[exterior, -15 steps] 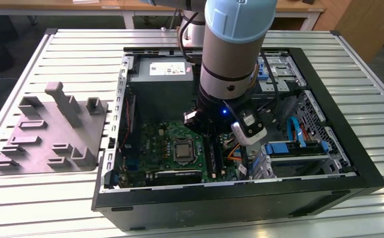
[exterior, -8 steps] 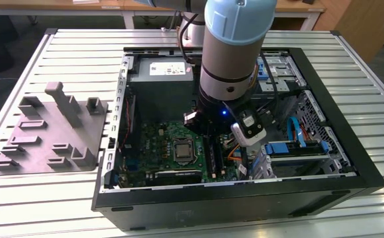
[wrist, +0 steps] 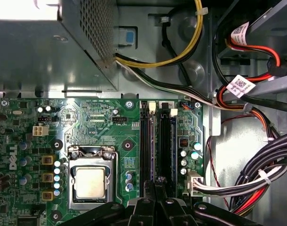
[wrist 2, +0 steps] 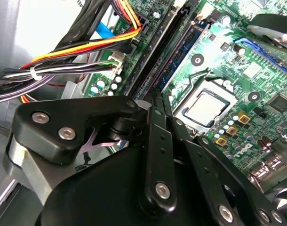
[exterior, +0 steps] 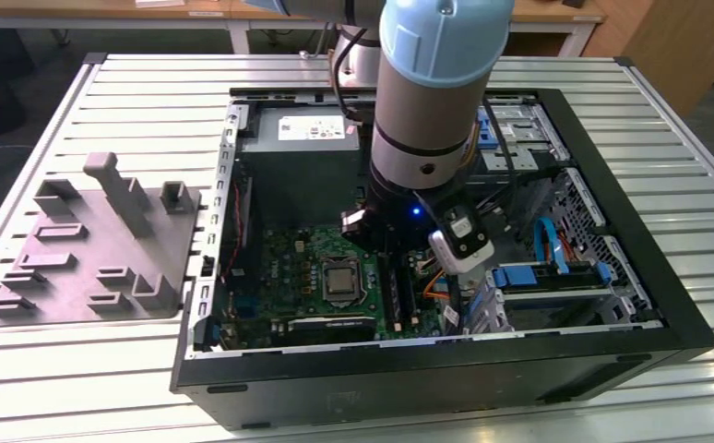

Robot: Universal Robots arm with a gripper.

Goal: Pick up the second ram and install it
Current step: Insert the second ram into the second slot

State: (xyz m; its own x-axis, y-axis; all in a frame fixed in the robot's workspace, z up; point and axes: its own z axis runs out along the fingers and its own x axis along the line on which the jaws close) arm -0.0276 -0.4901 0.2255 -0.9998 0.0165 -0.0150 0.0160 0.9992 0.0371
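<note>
Black gripper linkage is seen closest in both wrist views, and the gripper (wrist 2: 160, 96) (wrist: 157, 183) is lowered onto the board. Its jaws are drawn together, with no more than a thin dark line between them. Whether anything is pinched there cannot be told.

In the exterior view the arm (exterior: 437, 92) is reached down into an open case (exterior: 652, 277) laid flat on a slatted table (exterior: 87, 388). A grey fixture (exterior: 92, 245) is set on the table, just beside the case at the exterior view's left.

A green motherboard (exterior: 290, 268) (wrist: 94, 125) is mounted in the near half of the case. Cable bundles (wrist 2: 63, 70) (wrist: 266, 165) are run along one side of it. The CPU (wrist 2: 207, 106) (wrist: 89, 181) is seated in its socket.

Long black slots (wrist: 164, 141) are lined up between the CPU and the cables, and the fingertips (wrist: 150, 188) are placed partway along them.

In the second wrist view the ram (wrist 2: 183, 56) is stood on edge in a slot between the black slots and the CPU. It runs away from the jaws, just ahead of them and slightly toward the CPU. No contact with them can be made out.
</note>
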